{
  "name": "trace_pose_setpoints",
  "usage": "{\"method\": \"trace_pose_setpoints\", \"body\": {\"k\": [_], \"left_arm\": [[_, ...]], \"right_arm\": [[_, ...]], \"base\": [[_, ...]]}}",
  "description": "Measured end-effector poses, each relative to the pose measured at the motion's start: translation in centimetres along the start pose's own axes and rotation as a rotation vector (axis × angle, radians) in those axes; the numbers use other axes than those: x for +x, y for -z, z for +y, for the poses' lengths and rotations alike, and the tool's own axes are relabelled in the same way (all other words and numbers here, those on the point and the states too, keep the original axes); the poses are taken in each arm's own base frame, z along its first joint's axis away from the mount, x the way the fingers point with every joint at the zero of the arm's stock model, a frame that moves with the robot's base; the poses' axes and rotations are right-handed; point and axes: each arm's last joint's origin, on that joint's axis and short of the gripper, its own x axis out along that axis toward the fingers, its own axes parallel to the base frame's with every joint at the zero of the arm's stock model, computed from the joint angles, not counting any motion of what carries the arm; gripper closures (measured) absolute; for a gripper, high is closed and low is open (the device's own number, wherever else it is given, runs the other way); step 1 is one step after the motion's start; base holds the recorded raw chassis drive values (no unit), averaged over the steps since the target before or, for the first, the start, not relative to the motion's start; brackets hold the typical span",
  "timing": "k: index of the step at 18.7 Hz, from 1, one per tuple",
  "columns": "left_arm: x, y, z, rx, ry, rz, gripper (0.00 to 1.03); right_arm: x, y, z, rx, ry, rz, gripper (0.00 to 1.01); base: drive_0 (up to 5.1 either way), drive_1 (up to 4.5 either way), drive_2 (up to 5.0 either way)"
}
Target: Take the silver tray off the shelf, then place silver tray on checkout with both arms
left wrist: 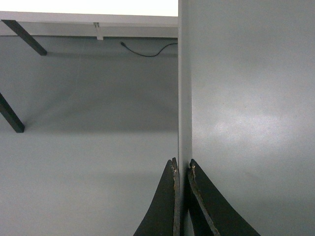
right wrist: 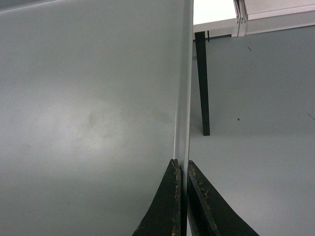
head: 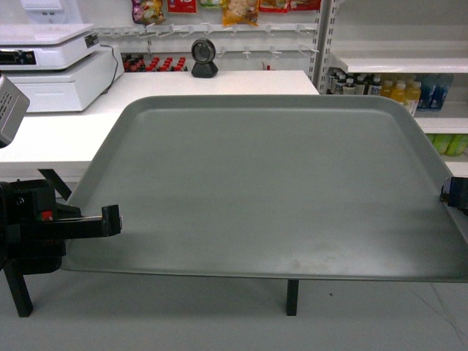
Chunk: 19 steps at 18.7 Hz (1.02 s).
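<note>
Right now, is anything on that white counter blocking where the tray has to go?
Nothing visible blocks it. The tray is held at both edges, and the checkout ahead is bare. A scale sits at the back left, a small scanner at the rear.

The silver tray [head: 270, 183] is plain matte grey-silver, unpatterned. The worktop [head: 51, 139] is plain white. Both hands are black — left hand [head: 111, 219], right hand [head: 447, 196] — the left arm [head: 29, 223] black with a red spot. The floor [head: 183, 314] is grey.

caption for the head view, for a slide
Both hands, left and right, grip the silver tray before the checkout.
</note>
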Motion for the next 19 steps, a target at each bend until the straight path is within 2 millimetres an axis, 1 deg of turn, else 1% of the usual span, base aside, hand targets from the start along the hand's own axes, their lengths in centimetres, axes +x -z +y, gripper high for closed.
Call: {"method": "trace_pose_setpoints", "body": {"k": [19], "left_arm": [[0.01, 0.00, 0.00, 0.000, 0.000, -0.001, 1.00]], "right_arm": [[0.00, 0.00, 0.00, 0.000, 0.000, 0.000, 0.99]], "base": [[0.0, 4.02, -4.0]]}}
